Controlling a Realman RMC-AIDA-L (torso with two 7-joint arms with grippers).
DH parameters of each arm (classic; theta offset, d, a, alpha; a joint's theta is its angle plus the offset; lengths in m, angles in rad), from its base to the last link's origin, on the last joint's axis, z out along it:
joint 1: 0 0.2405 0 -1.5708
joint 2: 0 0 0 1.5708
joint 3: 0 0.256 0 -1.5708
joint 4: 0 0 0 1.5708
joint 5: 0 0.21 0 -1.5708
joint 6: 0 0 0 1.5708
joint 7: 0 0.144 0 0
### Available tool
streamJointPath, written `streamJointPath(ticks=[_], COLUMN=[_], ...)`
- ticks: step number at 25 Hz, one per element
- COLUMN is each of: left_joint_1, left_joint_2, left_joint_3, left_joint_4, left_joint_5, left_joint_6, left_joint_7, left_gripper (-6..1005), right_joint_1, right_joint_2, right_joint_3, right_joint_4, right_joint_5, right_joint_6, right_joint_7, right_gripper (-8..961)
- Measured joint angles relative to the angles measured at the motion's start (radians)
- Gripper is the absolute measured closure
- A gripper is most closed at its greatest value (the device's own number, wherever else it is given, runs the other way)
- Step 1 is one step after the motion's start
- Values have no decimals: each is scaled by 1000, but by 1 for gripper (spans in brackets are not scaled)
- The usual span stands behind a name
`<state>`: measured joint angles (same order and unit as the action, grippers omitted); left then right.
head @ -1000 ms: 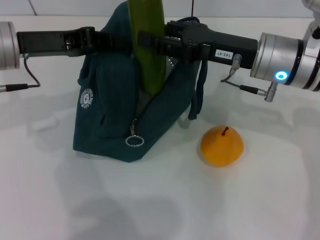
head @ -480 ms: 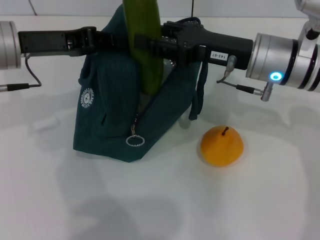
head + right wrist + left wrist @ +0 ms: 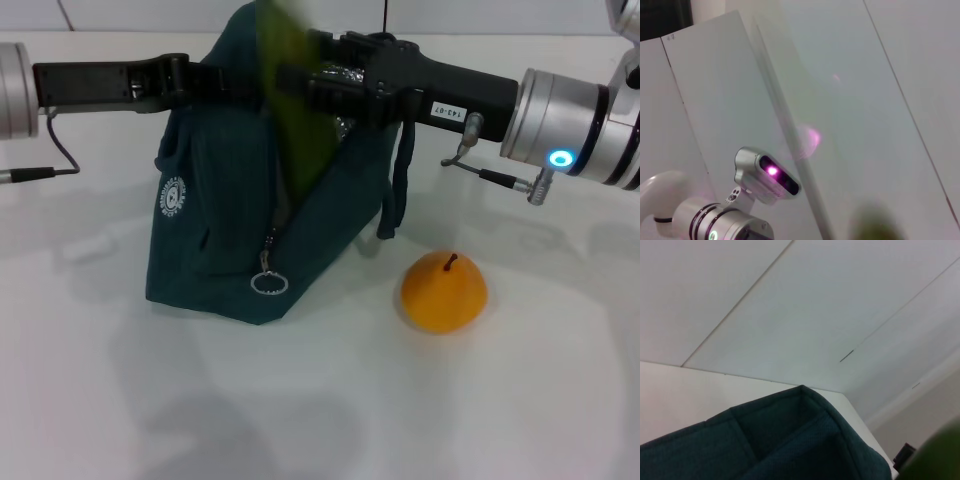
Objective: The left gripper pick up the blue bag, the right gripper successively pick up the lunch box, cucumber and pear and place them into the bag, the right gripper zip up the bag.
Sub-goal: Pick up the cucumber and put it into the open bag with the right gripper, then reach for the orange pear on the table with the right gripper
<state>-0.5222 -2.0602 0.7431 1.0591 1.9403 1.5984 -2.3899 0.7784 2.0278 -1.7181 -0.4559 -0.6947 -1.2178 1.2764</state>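
Observation:
The blue bag (image 3: 220, 230) stands upright and open on the white table, and its edge also shows in the left wrist view (image 3: 780, 440). My left gripper (image 3: 225, 82) is shut on the bag's top edge at the left. My right gripper (image 3: 295, 85) reaches in from the right over the bag's mouth, at the cucumber (image 3: 295, 150). The cucumber is blurred and tilted, its top leaning left and its lower end inside the opening. The pear (image 3: 443, 292) sits on the table to the right of the bag. The lunch box is out of view.
The zipper ring pull (image 3: 269, 283) hangs low on the bag's front, with the zip open. A bag handle (image 3: 400, 190) hangs down at the right side. Grey cables (image 3: 490, 178) trail from both wrists. The left arm's wrist and camera show in the right wrist view.
The right arm moved left, then drew back slightly to the right. The cucumber went from upright and sharp to tilted and blurred, with its top leaning left. The left gripper, bag and pear stayed put.

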Motion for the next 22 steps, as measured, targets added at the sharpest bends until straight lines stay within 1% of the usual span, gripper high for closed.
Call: streamJointPath(ticks=[4,6,9,12,13,14,16,18,19,20,21,22], left_joint_1=[-2,-2,2,7,9,10,12,12,12,12,12,11], left_joint_2=[0,0,-1,0,1,2,2,2,0,-1,-2,-3], left_joint_3=[2,1,-2,-2,-2,-2,-1,1,2,2,2,2], left_joint_4=[0,1,3,3,4,4,4,4,4,4,4,5], left_joint_5=[0,0,0,-3,-8,-12,-18,-20,-21,-22,-23,-24], left_joint_6=[0,0,0,0,1,1,3,3,4,4,4,5], left_joint_7=[0,0,0,-1,-1,-1,-1,-1,-1,-1,-1,-1], left_gripper=[925,925,924,924,924,924,924,923,923,923,923,923], right_joint_1=[-1,-3,-31,-107,-147,-172,-246,-295,-316,-316,-344,-381], right_joint_2=[0,0,-5,-23,-34,-41,-63,-73,-74,-74,-71,-60], right_joint_3=[0,2,17,62,91,106,151,188,209,209,237,276], right_joint_4=[0,-1,-37,-111,-152,-172,-229,-249,-252,-252,-250,-244], right_joint_5=[0,0,-2,-30,-62,-87,-178,-244,-278,-278,-322,-379], right_joint_6=[-3,-5,-8,-9,-13,-17,-62,-104,-124,-124,-148,-172], right_joint_7=[0,-1,-10,-17,-15,-12,-7,-8,-10,-10,-16,-37], right_gripper=[358,167,166,165,165,166,167,168,168,169,169,170])
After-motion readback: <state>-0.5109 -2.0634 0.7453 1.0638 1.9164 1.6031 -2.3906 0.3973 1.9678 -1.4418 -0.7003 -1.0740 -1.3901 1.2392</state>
